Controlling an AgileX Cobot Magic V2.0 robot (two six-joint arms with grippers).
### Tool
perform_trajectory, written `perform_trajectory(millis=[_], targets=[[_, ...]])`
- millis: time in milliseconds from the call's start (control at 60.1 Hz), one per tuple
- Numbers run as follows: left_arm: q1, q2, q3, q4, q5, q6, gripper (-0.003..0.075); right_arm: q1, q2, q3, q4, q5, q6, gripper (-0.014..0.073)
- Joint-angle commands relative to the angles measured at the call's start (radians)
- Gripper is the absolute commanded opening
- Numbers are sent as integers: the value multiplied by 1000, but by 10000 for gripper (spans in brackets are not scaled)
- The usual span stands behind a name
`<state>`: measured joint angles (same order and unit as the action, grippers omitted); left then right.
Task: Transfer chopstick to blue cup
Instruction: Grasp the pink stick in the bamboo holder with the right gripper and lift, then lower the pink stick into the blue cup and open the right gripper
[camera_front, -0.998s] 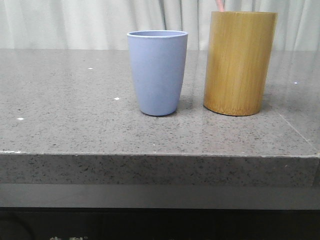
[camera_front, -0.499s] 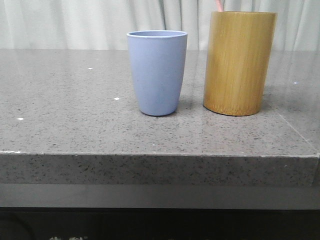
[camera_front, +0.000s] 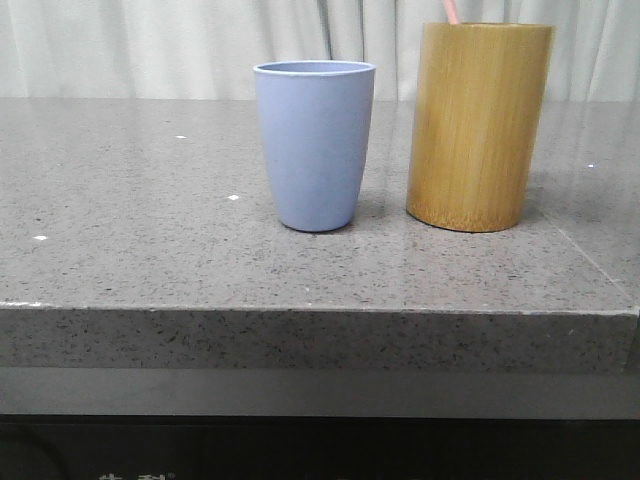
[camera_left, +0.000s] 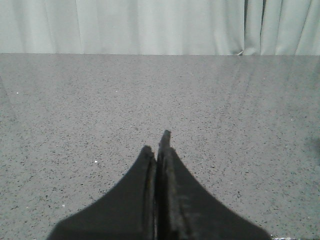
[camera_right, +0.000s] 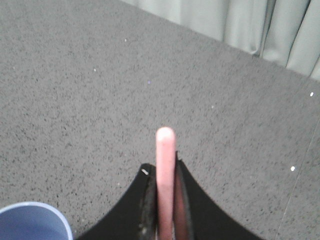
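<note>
Right tool (camera_right: 162, 200) clamped on smooth pink chopstick (camera_right: 165, 170) beside matte blue cup (camera_front: 315, 145); left tool (camera_left: 159, 150) closed, over speckled worktop (camera_front: 150, 250).

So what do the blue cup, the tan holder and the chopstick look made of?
Blue cup: matte, faintly speckled, probably plastic or fibre composite. Tan holder: likely bamboo, vertical grain, slight sheen. Chopstick: smooth pale pink, rounded tip, probably plastic.

No text, label, brand or number can be read anywhere.
</note>
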<state>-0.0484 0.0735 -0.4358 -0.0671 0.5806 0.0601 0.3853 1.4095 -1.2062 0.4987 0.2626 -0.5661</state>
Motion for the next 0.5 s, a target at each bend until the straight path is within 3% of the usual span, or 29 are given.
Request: perform_trajectory(millis=[0,299,482], targets=[[1,12,-23,-9,-86,-4,-19,1,-79,-38,-3,-79,-12,-116],[1,12,-23,-9,-86,-4,-19,2,-235,-38,-1,-197,-12,-116],[1,12,-23,-9,-86,-4,-19,2,-293,-38,83,-294,-12,-116]])
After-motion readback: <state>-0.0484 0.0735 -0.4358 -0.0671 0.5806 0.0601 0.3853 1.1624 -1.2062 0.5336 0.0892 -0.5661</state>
